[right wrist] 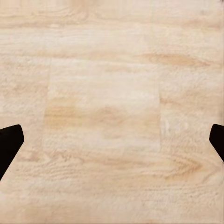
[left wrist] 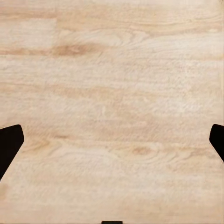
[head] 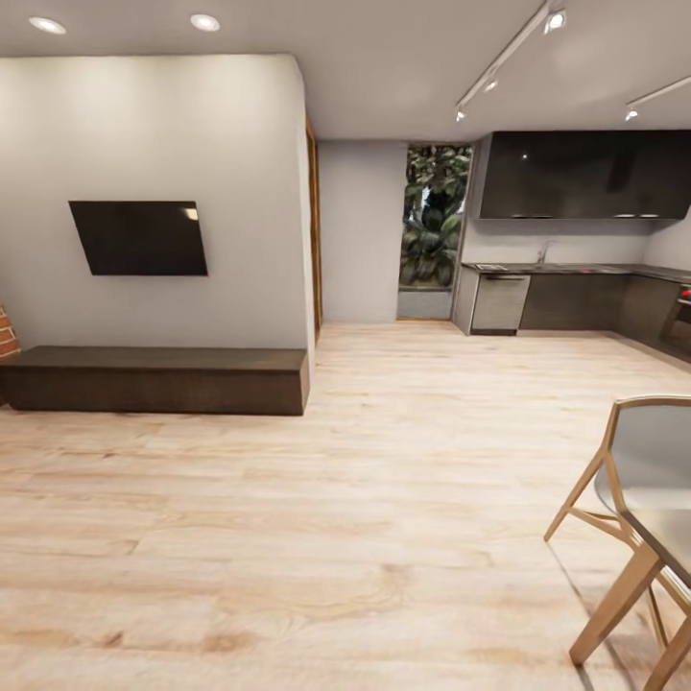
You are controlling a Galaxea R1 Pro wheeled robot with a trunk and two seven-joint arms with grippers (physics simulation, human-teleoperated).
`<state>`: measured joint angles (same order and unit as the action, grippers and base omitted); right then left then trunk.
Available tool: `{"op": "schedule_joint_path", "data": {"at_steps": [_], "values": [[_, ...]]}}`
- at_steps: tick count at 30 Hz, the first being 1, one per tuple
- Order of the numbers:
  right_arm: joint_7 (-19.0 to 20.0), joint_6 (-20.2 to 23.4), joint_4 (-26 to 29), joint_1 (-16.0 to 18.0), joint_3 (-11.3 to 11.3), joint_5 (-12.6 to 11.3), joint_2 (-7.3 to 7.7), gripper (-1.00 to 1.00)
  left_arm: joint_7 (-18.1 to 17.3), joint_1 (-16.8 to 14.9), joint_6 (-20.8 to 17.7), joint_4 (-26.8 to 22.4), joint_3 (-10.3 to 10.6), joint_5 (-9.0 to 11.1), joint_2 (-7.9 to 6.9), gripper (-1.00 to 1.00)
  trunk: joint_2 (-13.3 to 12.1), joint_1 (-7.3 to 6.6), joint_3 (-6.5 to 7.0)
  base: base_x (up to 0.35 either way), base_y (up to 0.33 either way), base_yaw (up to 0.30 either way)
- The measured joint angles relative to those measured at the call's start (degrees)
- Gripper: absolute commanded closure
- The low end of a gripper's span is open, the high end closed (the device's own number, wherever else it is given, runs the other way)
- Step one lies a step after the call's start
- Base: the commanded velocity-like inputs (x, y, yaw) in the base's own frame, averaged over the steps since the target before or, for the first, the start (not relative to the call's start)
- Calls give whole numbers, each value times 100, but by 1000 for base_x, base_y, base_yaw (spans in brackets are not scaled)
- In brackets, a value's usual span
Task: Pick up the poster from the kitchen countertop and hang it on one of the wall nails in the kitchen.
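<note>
The kitchen countertop (head: pixel 595 270) lies far off at the right back of the room, a dark strip with a chrome tap (head: pixel 543 251) over dark cabinet fronts. The poster is out of view. My left gripper (left wrist: pixel 112 140) is open, its black fingertips (left wrist: pixel 9 142) at the picture's two edges, with only light wood floor between them. The right gripper (right wrist: pixel 112 140) is open too, its fingertips (right wrist: pixel 9 142) spread wide over the same bare floor, holding nothing.
A wall with a black TV (head: pixel 140 237) and a long dark bench (head: pixel 154 378) stands at the left. A wooden chair (head: pixel 629 518) and a table corner are close at the lower right. Light wood floor (head: pixel 384 461) runs toward the kitchen and a window with plants (head: pixel 434 216).
</note>
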<state>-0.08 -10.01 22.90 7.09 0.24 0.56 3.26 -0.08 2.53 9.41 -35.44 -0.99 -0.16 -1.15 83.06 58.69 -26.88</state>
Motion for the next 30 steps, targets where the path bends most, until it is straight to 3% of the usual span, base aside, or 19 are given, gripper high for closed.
{"op": "schedule_joint_path", "data": {"at_steps": [30], "values": [[0,-15,0,0,0,2,0,-100,0,0,0,0,0,0,0,-100,0,0,0,326,-142,0]]}}
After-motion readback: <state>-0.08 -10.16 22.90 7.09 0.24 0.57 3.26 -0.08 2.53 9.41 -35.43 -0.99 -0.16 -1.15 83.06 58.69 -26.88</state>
